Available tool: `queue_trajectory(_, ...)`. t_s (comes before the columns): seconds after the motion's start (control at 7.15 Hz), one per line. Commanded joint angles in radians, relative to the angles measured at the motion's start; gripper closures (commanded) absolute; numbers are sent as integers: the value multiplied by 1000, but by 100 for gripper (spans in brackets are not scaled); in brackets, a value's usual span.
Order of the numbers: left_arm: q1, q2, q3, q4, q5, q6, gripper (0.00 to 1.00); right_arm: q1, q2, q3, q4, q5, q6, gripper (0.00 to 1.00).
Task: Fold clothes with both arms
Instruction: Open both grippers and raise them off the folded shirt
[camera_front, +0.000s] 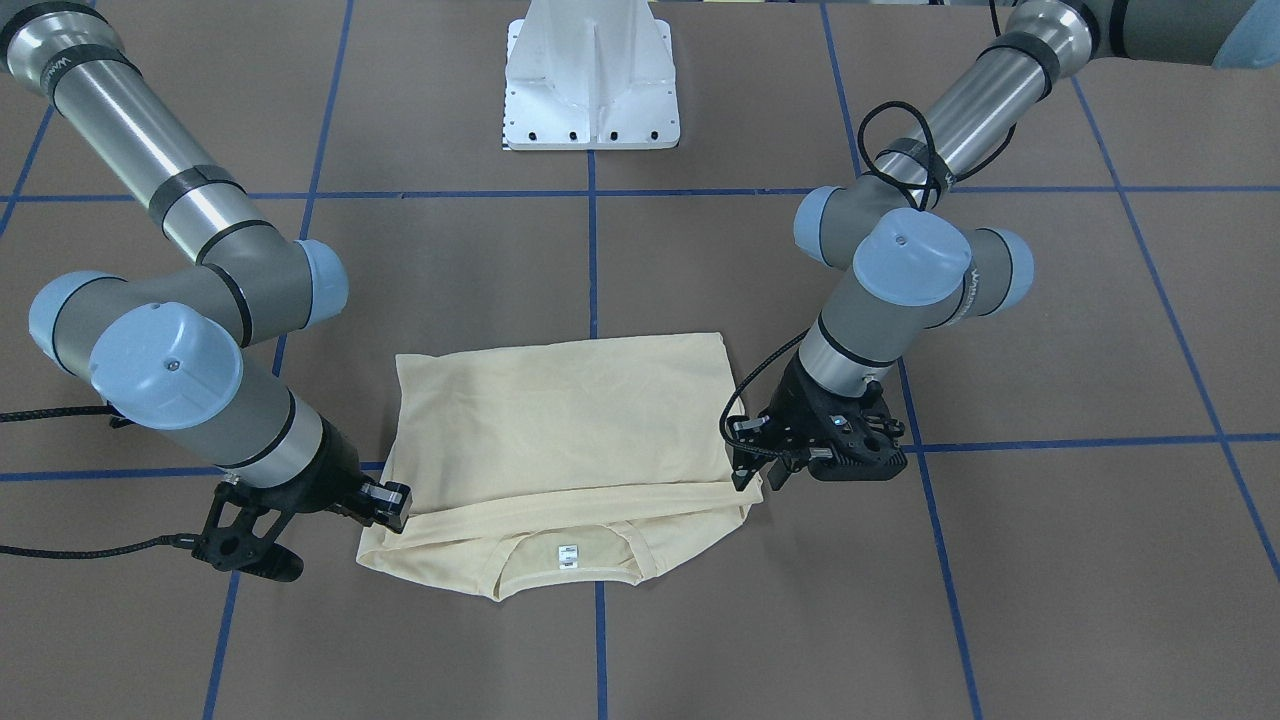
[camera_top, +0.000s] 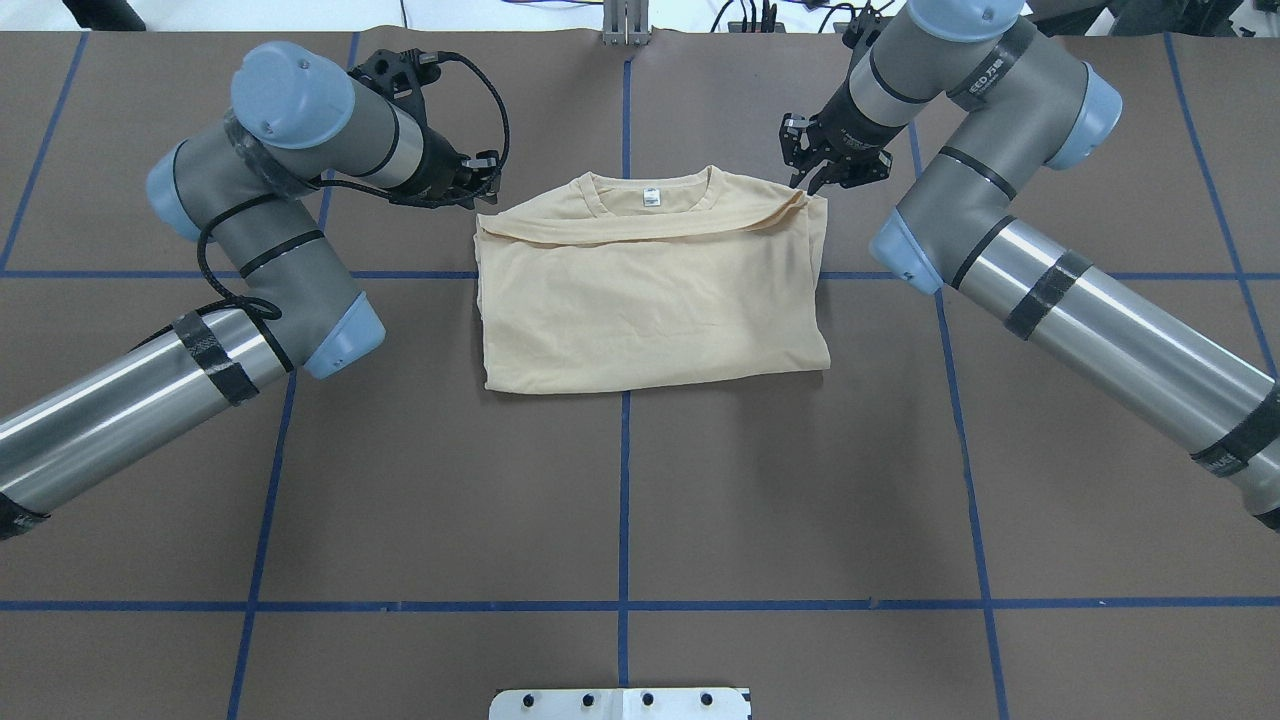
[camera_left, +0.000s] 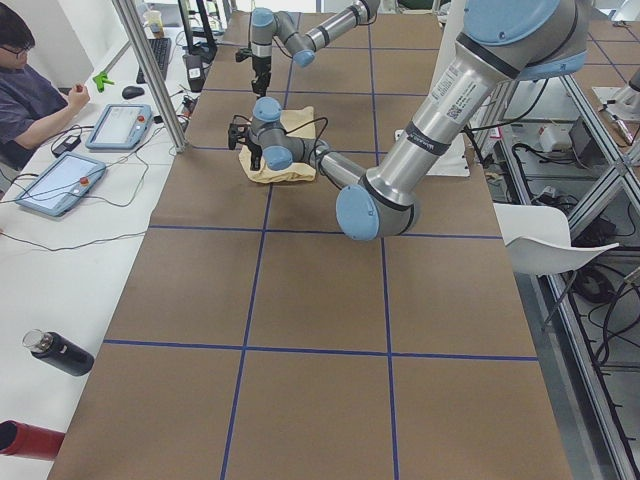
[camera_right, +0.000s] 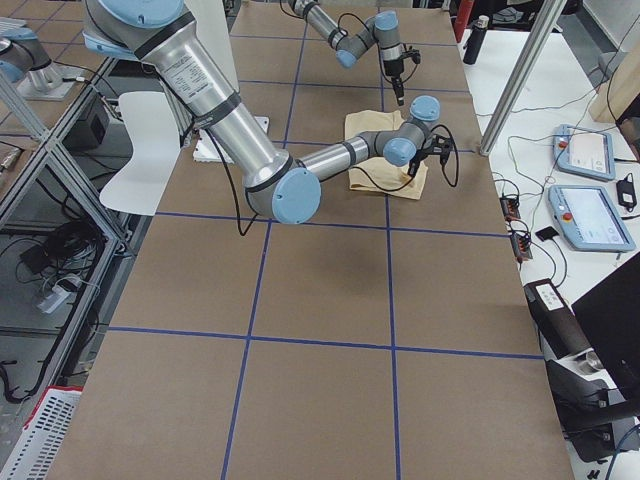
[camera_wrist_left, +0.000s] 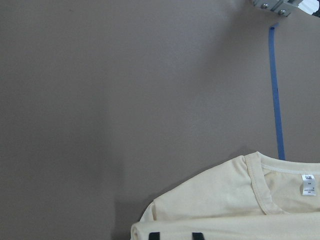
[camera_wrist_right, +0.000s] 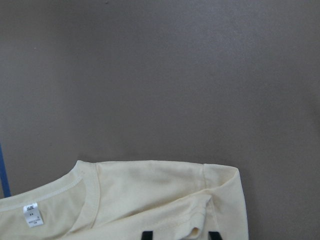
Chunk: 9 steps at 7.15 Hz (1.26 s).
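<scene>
T-shirt (camera_top: 650, 300) was pale cream-yellow, neck label (camera_top: 651, 197) white. Table (camera_top: 800, 480) brown, grid lines (camera_top: 624, 500) blue; left arm (camera_top: 270, 250), right arm (camera_top: 960, 200) were grey-silver, caps (camera_top: 290, 95) light blue.

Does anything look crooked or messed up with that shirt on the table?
Nothing is spilled or torn. The T-shirt lies folded, but the folded layer's top edge slants: it reaches farther toward the collar beside the right gripper, where the corner is puckered, than beside the left gripper.
</scene>
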Motion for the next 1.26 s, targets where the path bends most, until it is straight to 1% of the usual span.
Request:
queue_trajectory(0.0, -12, 11, -52, 8, 0, 1, 0, -3, -17, 7, 55, 2, 5, 0)
queue_trajectory(0.14, -19, 42, -115, 14, -1, 1, 0, -19, -53, 47, 84, 2, 17, 0)
queue_trajectory(0.28, -22, 70, -178, 47, -1, 1, 0, -56, -108, 113, 84, 2, 22, 0)
queue_trajectory(0.42, -26, 76, -235, 104, -1, 1, 0, -93, -154, 177, 78, 0, 57, 0)
queue_trajectory(0.56, -26, 77, -270, 141, -1, 1, 0, -116, -194, 234, 80, -6, 115, 0)
queue_trajectory(0.7, -26, 79, -287, 153, -1, 1, 0, -128, -233, 288, 75, -7, 155, 1)
queue_trajectory(0.84, -26, 79, -289, 154, -1, 1, 0, -159, -265, 320, 75, -50, 175, 0)
queue_trajectory(0.98, -26, 79, -289, 154, -1, 1, 0, -203, -283, 323, 74, -105, 175, 1)
queue_trajectory(1.12, -26, 79, -288, 154, -1, 1, 0, -219, -297, 325, 71, -122, 175, 0)
